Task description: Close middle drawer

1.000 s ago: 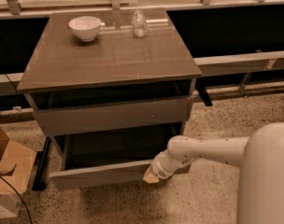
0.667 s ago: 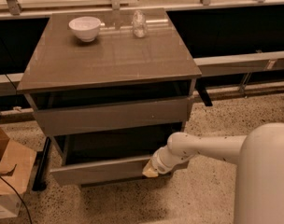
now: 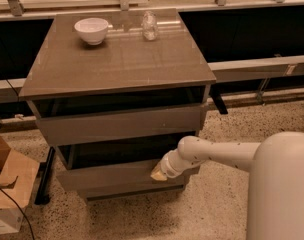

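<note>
The middle drawer (image 3: 107, 178) is seen partly pulled out, its front set proud of the upper drawer front (image 3: 117, 124), w/ a dark gap behind. The pincer (image 3: 158, 174) is pressed vs. the front's right end, prob. so the drawer can be shoved in; whether it is clenched or released cannot be told. A bowl (image 3: 91, 30) & jar (image 3: 150, 25) are kept by the back edge of the surface (image 3: 117, 64), clear of the push.
</note>
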`<state>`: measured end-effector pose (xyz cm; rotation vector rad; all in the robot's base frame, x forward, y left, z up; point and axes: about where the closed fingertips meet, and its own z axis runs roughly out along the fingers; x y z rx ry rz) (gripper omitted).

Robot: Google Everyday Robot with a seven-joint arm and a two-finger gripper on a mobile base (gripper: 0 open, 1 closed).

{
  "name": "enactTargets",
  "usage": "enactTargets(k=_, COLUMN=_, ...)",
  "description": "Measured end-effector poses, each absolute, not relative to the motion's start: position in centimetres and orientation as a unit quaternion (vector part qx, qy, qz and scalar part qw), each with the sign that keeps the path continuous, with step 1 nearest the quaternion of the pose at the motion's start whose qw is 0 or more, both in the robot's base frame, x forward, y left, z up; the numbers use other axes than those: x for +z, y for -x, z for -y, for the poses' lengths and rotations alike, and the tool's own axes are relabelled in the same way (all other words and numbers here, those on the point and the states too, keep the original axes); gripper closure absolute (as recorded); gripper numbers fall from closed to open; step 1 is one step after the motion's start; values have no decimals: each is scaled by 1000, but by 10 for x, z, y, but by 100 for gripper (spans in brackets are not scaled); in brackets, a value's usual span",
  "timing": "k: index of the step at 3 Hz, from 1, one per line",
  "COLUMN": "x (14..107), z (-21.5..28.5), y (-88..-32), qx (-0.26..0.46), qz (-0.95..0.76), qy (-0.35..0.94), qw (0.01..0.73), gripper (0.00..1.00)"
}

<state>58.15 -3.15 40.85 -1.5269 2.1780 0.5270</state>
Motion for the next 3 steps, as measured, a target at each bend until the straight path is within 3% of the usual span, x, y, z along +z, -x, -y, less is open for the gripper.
enactTargets(k=1, x=414, z=26, y=-602, qx=183, qz=-780, qy=552, qw=230, gripper=16)
enactTargets(k=2, x=417, z=23, y=-611, qx=183, qz=-778, qy=552, qw=237, gripper=0)
enactTargets(k=3, x=418, z=23, y=-611, qx=183, qz=-778, qy=552, qw=237, gripper=0)
